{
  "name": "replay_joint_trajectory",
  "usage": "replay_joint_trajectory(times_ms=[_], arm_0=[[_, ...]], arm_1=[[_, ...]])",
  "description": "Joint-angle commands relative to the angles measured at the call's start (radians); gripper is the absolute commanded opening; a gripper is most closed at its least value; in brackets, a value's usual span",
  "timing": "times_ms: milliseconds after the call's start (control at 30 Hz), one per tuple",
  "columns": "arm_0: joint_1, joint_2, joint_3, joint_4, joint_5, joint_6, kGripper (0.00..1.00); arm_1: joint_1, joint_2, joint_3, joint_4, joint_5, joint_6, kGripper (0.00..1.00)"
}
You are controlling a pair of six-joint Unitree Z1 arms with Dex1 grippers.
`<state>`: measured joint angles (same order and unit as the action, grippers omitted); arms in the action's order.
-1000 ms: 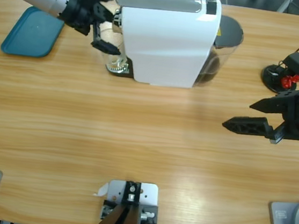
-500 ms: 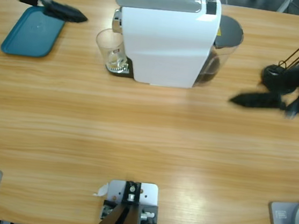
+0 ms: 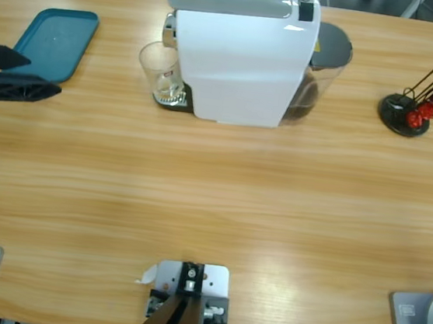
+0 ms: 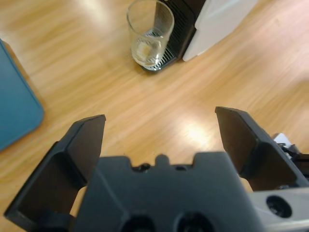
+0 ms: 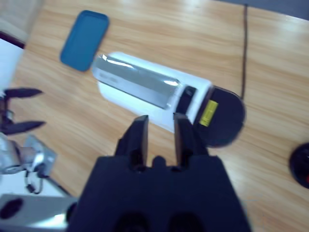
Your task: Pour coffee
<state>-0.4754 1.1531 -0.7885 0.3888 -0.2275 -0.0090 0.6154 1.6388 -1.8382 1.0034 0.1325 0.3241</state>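
Note:
A clear glass stands on the drip tray under the spout of the white coffee machine. Clear ice lies at its bottom. My left gripper is at the table's left edge, well away from the glass, open and holding nothing. It also shows small at the left of the right wrist view. My right gripper is out of the high view. It looks down on the machine from high above, with a narrow gap between its jaws and nothing in it.
A teal tray lies at the back left, just beyond my left gripper. A black stand of coloured capsules sits at the back right. The machine's dark water tank is at its right end.
My left gripper drew back from the glass, leaving it on the drip tray, and swung to the table's left edge. My right arm rose out of the high view.

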Motion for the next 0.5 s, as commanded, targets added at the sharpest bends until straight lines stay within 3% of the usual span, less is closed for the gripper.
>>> replay_joint_trajectory(times_ms=[33, 500], arm_0=[[-0.025, -0.004, 0.059, 0.022, 0.044, -0.053, 0.991], [-0.034, 0.085, 0.089, -0.050, 0.007, -0.074, 0.991]], arm_1=[[-0.025, 0.281, -0.262, 0.201, 0.029, 0.021, 0.000], [-0.047, 0.349, -0.269, 0.224, -0.046, 0.019, 0.000]])
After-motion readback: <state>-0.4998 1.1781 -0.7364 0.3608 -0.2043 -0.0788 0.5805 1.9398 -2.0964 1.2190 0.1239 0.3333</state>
